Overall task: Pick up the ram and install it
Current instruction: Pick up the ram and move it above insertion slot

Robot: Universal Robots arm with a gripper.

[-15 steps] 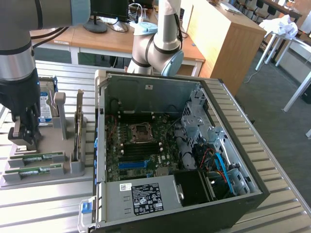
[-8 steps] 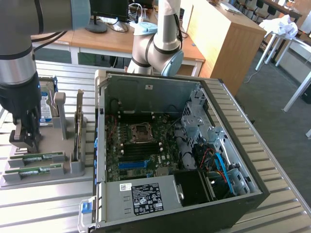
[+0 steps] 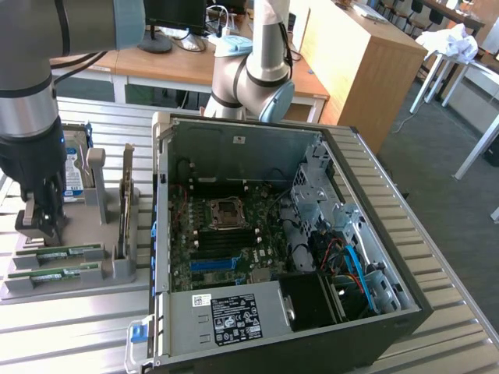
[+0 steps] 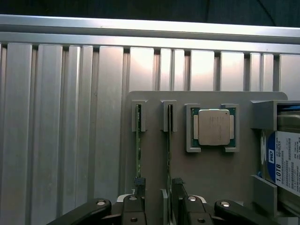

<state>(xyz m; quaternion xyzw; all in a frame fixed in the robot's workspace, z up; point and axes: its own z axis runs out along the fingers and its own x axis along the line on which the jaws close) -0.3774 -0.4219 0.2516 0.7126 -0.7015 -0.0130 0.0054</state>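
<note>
Two ram sticks stand on edge in a grey holder (image 3: 117,269). In the exterior view they are thin green strips, one ram (image 3: 61,252) behind the other ram (image 3: 56,273). The wrist view shows them edge-on as one ram line (image 4: 138,140) and a second ram line (image 4: 169,140). My gripper (image 3: 37,224) hangs just above the holder's end at the exterior view's left. My gripper (image 4: 158,187) is open; one dark fingertip (image 4: 138,183) lies over the first stick's line, the other fingertip (image 4: 177,186) just beyond the second. Nothing is held.
The silver processor chip (image 4: 214,126) and a hard drive (image 4: 283,161) sit in the same holder. The open computer case (image 3: 160,234) lies at the exterior view's right, with motherboard memory slots (image 3: 226,238) and a blue slot strip (image 3: 212,263). The table (image 3: 70,335) is ribbed aluminium.
</note>
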